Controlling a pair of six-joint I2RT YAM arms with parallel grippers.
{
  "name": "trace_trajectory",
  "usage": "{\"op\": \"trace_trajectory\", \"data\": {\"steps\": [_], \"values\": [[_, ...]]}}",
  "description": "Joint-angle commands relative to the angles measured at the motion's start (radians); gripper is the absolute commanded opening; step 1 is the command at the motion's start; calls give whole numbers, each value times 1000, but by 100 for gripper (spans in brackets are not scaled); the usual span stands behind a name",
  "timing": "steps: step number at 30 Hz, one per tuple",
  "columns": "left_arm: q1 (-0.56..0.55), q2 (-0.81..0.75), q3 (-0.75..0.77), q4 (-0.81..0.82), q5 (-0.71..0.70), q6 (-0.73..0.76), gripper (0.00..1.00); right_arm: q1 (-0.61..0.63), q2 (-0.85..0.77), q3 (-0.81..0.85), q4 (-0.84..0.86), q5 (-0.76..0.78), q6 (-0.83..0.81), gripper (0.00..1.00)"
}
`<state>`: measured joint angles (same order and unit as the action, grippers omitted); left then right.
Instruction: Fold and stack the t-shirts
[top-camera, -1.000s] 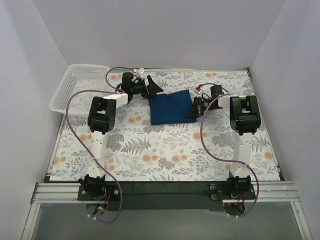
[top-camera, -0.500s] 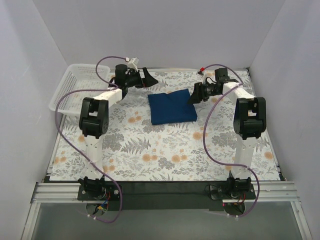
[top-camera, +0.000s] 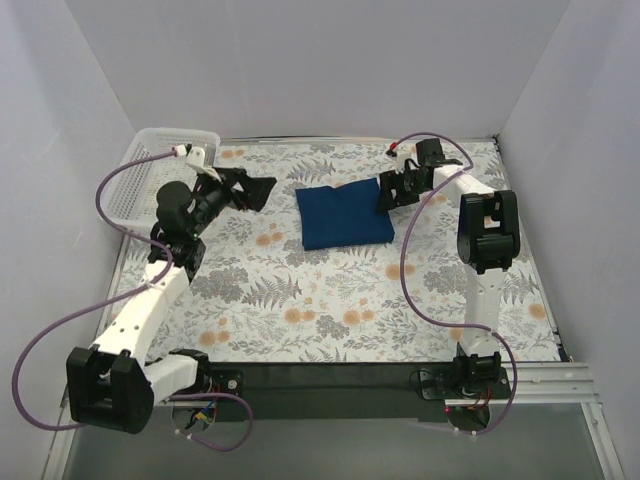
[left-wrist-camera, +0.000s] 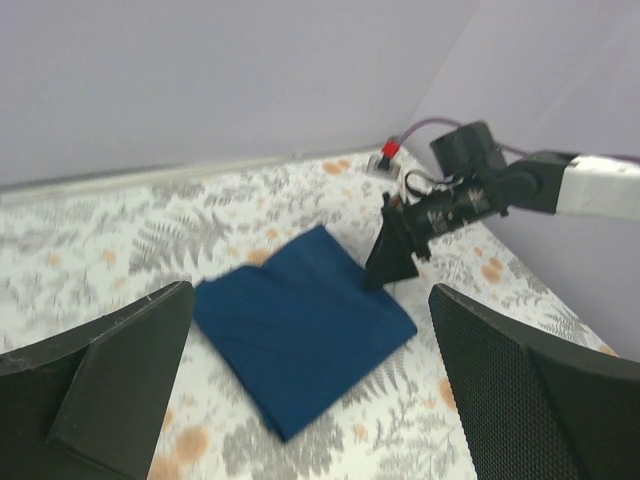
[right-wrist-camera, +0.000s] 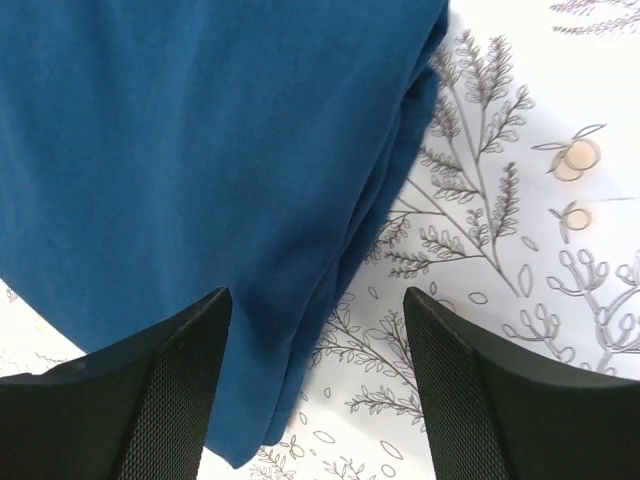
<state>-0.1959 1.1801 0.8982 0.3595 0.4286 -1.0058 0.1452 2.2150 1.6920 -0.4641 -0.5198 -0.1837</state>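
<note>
A dark navy t-shirt (top-camera: 343, 214) lies folded into a flat rectangle on the floral table, at the back middle. It shows in the left wrist view (left-wrist-camera: 300, 325) and fills the upper left of the right wrist view (right-wrist-camera: 200, 180). No chest graphic shows. My left gripper (top-camera: 258, 192) is open and empty, raised to the left of the shirt and apart from it. My right gripper (top-camera: 384, 195) is open and empty, right at the shirt's right edge; its fingertips (right-wrist-camera: 170, 400) straddle the folded edge.
A white lattice basket (top-camera: 150, 170) stands at the back left corner, beside my left arm. The table (top-camera: 330, 300) has a floral cloth. White walls close in the back and both sides. Purple cables loop off both arms.
My left arm has swung up and to the left, away from the shirt's left edge. My right gripper has stayed by the shirt's right edge, shifting slightly. The shirt lies flat and released.
</note>
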Motion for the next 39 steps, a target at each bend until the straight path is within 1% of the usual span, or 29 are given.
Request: {"op": "trace_trajectory", "data": {"steps": [1,2,4,5,8,9,12,13,14,16,17,18,19,20,25,28,29,32,36,39], "values": [[13,-117,-116,-138,-54,-11,98,13,23,20,-13,-6,26,63],[15,-188,-155,-167,-42,-17,98,16,23,15,-11,-12,29,62],[15,-250,-186,-201,-30,-37,98,30,31,8,-13,-25,38,61],[16,-304,-209,-244,-22,-43,98,34,37,8,-15,-28,52,60],[16,-388,-246,-321,-21,-79,98,44,52,8,-16,-52,66,54],[16,-449,-280,-333,-13,-89,98,44,54,8,-16,-43,70,53],[16,-552,-326,-398,-10,-116,98,36,57,17,-16,-23,79,48],[16,-572,-329,-416,-16,-119,98,31,55,18,-18,-26,82,45],[16,-588,-335,-454,-19,-119,98,27,57,20,-18,-25,82,36],[16,-631,-349,-482,-16,-128,98,21,54,20,-18,-16,82,29],[16,-643,-354,-500,-16,-143,98,17,54,21,-19,-14,82,18],[16,-657,-358,-507,-13,-149,98,8,52,23,-18,-14,82,10],[16,-681,-369,-514,-14,-158,98,4,51,23,-19,-8,81,4],[16,-694,-374,-522,-14,-168,98,-1,45,23,-18,-5,78,1],[16,-734,-389,-559,-24,-171,98,-68,5,9,-18,-2,50,1],[16,-752,-397,-574,-21,-172,98,-134,-12,18,-25,-8,24,1],[16,-757,-401,-579,-18,-174,98,-175,-11,24,-39,-5,-2,1],[16,-764,-415,-587,-7,-177,98,-248,-2,63,-76,26,-66,1],[16,-766,-432,-588,9,-185,98,-317,51,179,-149,110,-176,1],[16,-761,-433,-582,15,-185,98,-354,80,256,-163,232,-268,1]]}}
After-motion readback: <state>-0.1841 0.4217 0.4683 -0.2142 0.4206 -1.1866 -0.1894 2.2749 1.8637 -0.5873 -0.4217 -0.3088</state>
